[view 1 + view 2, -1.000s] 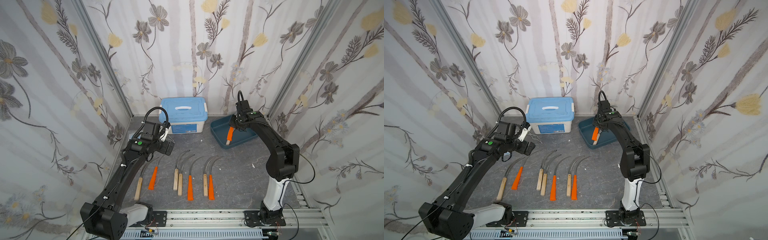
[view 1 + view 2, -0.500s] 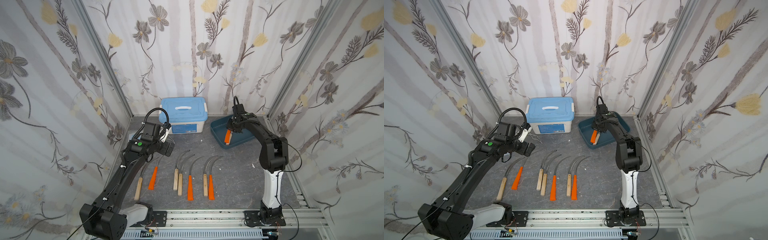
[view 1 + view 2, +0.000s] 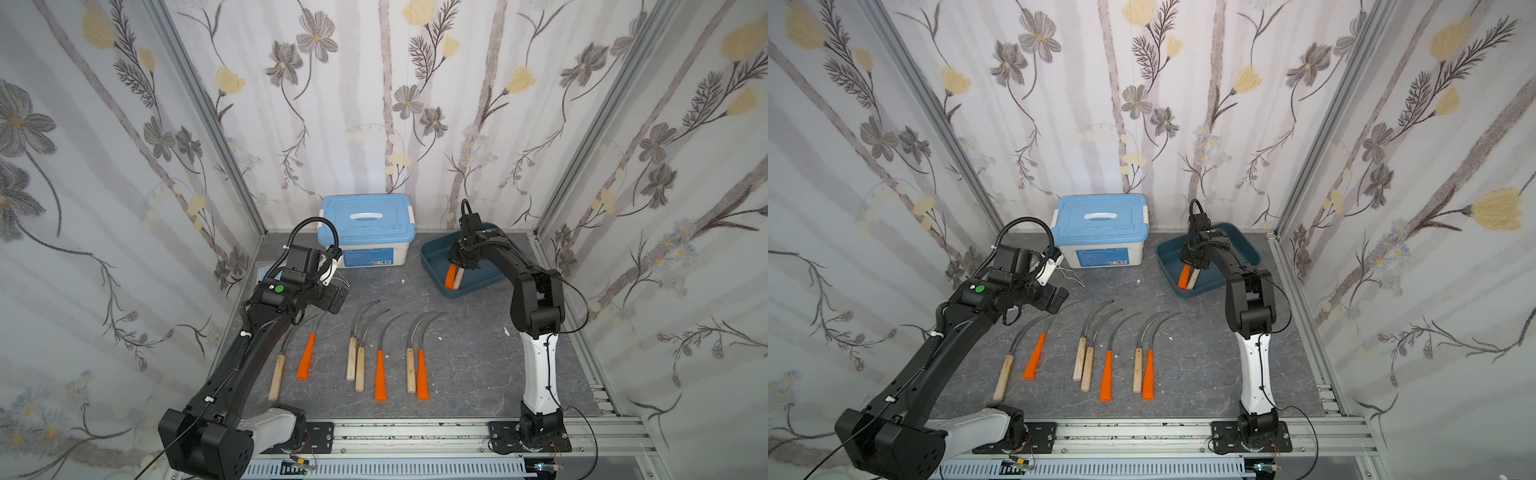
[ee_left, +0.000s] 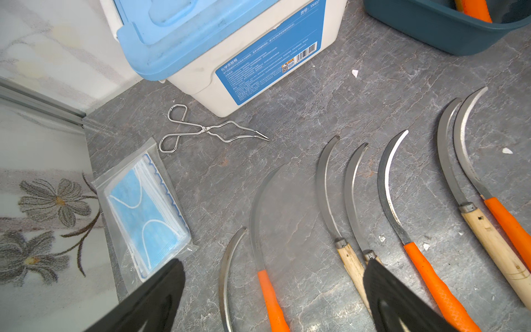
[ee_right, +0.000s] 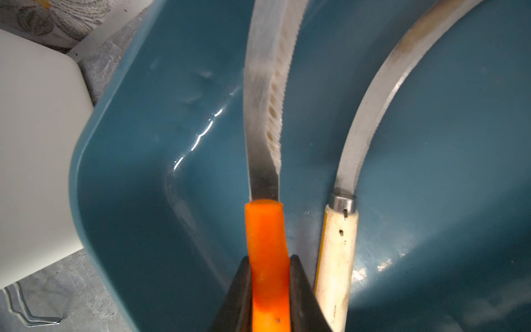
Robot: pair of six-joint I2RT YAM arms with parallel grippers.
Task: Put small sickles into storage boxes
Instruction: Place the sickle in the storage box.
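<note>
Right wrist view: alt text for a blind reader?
The right gripper is shut on an orange-handled sickle within the teal tray. A wooden-handled sickle lies in the tray beside it; a white box corner shows outside.

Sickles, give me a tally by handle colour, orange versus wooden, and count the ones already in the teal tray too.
Orange-handled sickles: 4 (3 on the table, 1 in the teal tray, gripped by the right pincer)
Wooden-handled sickles: 5 (4 on the table, 1 in the tray)
Total: 9
</note>
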